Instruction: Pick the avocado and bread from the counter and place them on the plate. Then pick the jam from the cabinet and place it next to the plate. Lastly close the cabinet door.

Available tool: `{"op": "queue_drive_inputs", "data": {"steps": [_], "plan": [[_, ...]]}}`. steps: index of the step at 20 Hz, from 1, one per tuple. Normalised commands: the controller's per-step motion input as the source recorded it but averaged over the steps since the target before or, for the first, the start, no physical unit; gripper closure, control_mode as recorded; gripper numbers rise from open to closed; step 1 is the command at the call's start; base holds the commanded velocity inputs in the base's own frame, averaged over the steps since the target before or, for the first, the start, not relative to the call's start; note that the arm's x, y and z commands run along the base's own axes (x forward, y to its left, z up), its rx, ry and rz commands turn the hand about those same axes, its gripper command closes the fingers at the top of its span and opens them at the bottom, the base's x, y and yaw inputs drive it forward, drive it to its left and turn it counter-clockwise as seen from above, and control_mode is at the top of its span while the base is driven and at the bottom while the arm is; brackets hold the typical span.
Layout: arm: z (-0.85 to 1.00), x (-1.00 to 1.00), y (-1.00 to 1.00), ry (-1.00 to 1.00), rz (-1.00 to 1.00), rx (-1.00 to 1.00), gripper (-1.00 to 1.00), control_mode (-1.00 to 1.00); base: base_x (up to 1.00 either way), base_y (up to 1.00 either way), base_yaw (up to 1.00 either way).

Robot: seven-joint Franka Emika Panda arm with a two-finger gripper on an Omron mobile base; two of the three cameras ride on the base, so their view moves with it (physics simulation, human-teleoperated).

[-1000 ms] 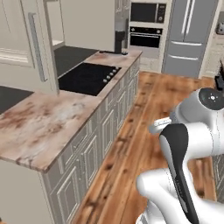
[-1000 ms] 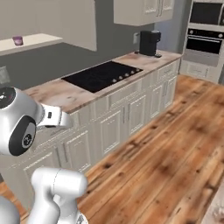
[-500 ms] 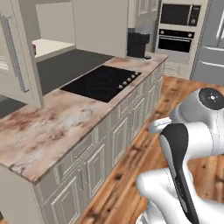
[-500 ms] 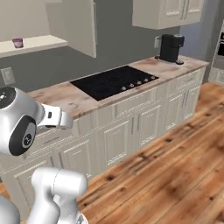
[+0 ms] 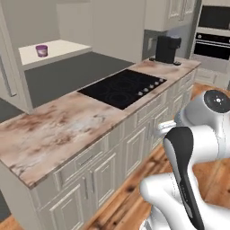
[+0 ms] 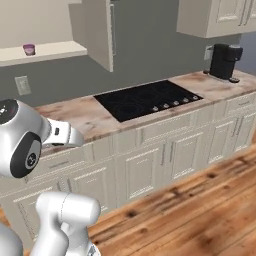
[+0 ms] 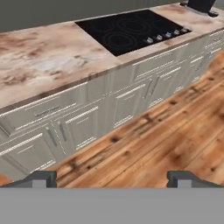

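Our fingers (image 7: 112, 178) stand spread wide w/ nothing between them, hanging over the wood floor (image 7: 166, 135) in front of the cream drawers (image 7: 78, 120).

Progress, as we judge it: nothing visibly done yet. No avocado, bread or plate on the stretch of surface (image 5: 67, 126) we see, so we can't tell where those lie. The jam (image 5: 42, 50) sits on the open cabinet's shelf (image 5: 54, 48), well above & beyond the fingers, across the surface. The cabinet door (image 6: 97, 32) hangs open, so closing it is left too.

Around us: black cooktop (image 7: 131, 30) ahead of the fingers, set in the surface; dark coffee machine (image 6: 224, 61) at the far end; wall oven (image 5: 213, 40) past that. Nothing sits between the fingers & the surface; reaching the jam likely needs a high reach past that open door.
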Motion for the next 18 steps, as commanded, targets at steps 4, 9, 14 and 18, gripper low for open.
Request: {"op": "queue_drive_inputs", "data": {"steps": [4, 9, 14, 18], "plan": [[0.0, 0.0, 0.0, 0.0, 0.0, 0.0, -1.0, 1.0, 0.28, -0.45, 0.33], [0.0, 0.0, 0.0, 0.0, 0.0, 0.0, -1.0, 1.0, 0.3, -0.43, 0.33], [0.0, 0.0, 0.0, 0.0, 0.0, 0.0, -1.0, 1.0, 0.34, -0.34, 0.32], [0.0, 0.0, 0.0, 0.0, 0.0, 0.0, -1.0, 1.0, 0.42, -0.32, 0.32]]}}
